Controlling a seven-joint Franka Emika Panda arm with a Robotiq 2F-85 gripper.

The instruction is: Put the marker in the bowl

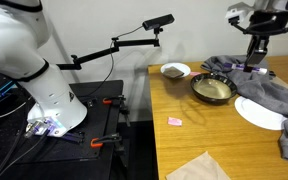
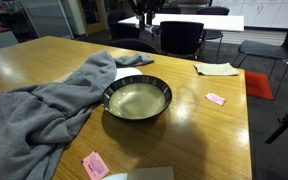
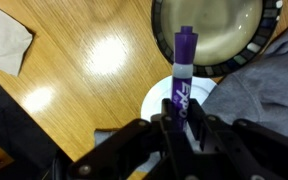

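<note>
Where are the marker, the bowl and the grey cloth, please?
marker [image 3: 182,72]: wrist view, on its barrel.
bowl [image 2: 137,102]: in an exterior view, on its bare cream inside.
grey cloth [image 2: 44,105]: in an exterior view, on its middle folds.

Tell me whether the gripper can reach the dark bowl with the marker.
Probably yes: the gripper holds the marker above the table, and the bowl lies open nearby, nothing covering it.

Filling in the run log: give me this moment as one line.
phase: carry | gripper: shut on marker | marker: held aloft, not yet in bowl | bowl: empty
</note>
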